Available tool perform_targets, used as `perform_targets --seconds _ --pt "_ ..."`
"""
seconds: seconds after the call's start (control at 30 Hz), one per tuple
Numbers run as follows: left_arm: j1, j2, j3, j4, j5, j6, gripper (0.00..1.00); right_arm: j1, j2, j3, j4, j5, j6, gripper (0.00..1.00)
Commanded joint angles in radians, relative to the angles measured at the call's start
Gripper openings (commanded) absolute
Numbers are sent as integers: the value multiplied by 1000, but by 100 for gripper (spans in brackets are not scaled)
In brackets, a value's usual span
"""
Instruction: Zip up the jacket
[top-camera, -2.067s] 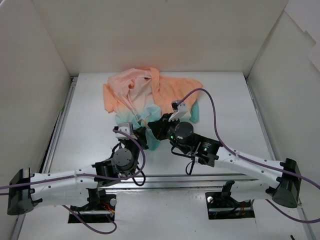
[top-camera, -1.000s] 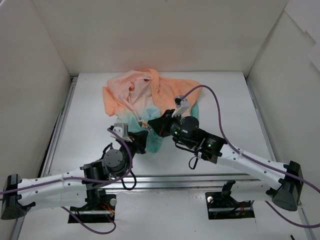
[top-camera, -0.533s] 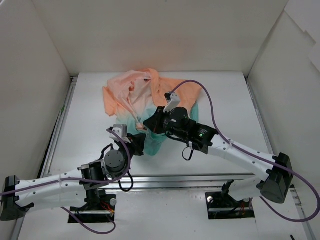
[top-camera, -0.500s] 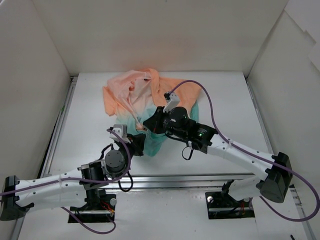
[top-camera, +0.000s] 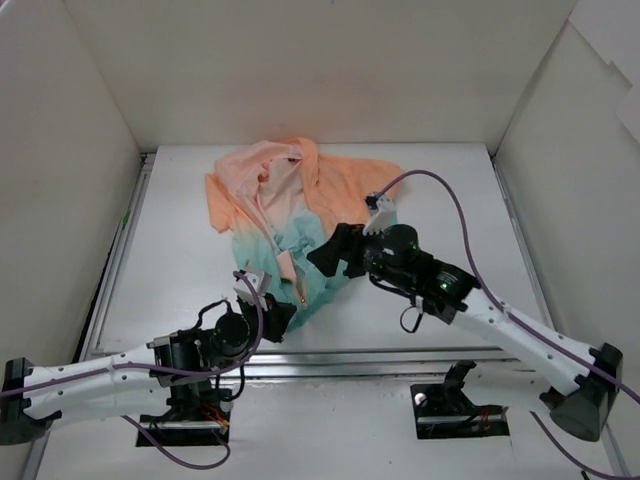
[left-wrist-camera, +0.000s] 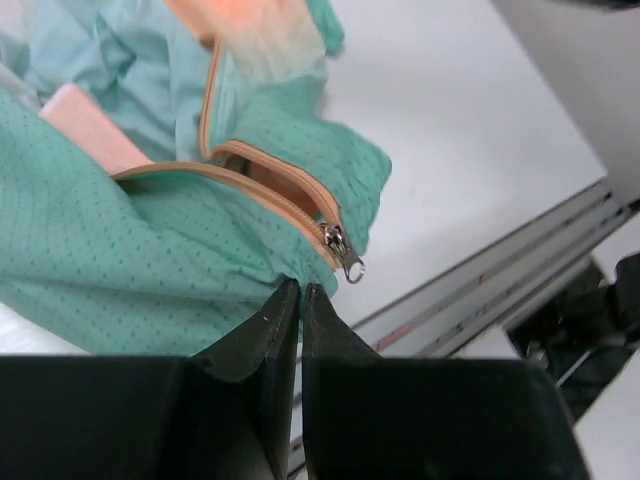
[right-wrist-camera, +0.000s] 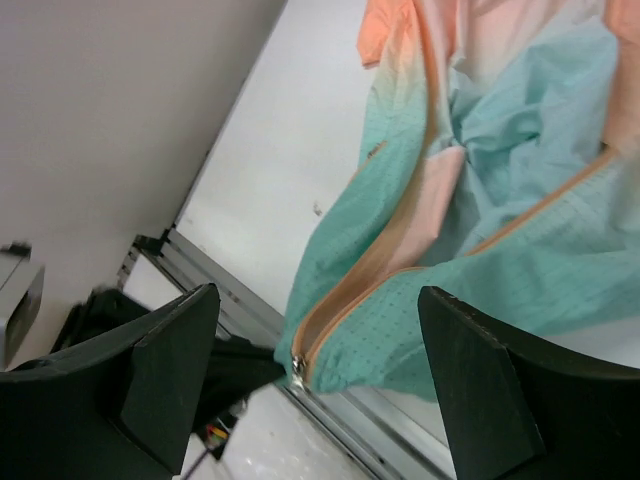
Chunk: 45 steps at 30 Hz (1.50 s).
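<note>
Starting on the left: the left gripper (top-camera: 272, 318) is raised near the front edge of the table (top-camera: 170, 250). In its wrist view the two black fingers (left-wrist-camera: 262, 325) are pressed together with only a sliver of gap. The teal hem of the jacket (top-camera: 290, 200) comes right down to their tips, and it looks pinched there at the very corner of the hem.

Just beyond those tips sits the zipper slider (left-wrist-camera: 336, 240), with its small metal pull (left-wrist-camera: 352, 268) dangling toward the table. From the slider the orange-trimmed zipper edges (left-wrist-camera: 255, 185) spread apart, so the front lies open above it.

Moving to the middle, the jacket is bunched on the white table, left of centre. Its peach-orange top is toward the back wall, and its mint-teal hem is drawn in a point toward the near rail (top-camera: 380, 355). A pale pink patch (top-camera: 286, 265) shows among the teal folds.

Over to the right, the right gripper (top-camera: 330, 252) is at the right edge of the teal section, reaching in from the right arm. Its wrist view shows the fingers (right-wrist-camera: 165, 370) spread wide with nothing between them. The jacket (right-wrist-camera: 520, 240) and its slider (right-wrist-camera: 297, 368) lie beyond them. I cannot tell whether those fingers touch the cloth.
</note>
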<state>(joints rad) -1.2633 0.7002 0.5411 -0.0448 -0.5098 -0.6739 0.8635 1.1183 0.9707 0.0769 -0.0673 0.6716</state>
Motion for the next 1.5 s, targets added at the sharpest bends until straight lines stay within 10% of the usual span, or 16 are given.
perform_targets --seconds 0.0,0.1,0.2,0.43,0.63,1.47 --pt "-5 -45 16 -124 96 -36 0 -1 -164 -75 -81 -9 -90 78" --pt "-5 -88 11 -173 146 -44 0 3 -253 -128 -150 -78 -191 57" --pt "-5 -120 -4 -202 197 -64 0 47 -229 -107 -258 -199 -323 0" --pt "-5 -99 40 -274 306 -36 0 221 -124 -115 -246 -146 -522 1" --pt "-5 -116 66 -297 315 -49 0 393 -60 -49 -196 50 -699 36" --pt "-5 -103 68 -211 323 -141 0 577 95 -21 -160 247 -810 40"
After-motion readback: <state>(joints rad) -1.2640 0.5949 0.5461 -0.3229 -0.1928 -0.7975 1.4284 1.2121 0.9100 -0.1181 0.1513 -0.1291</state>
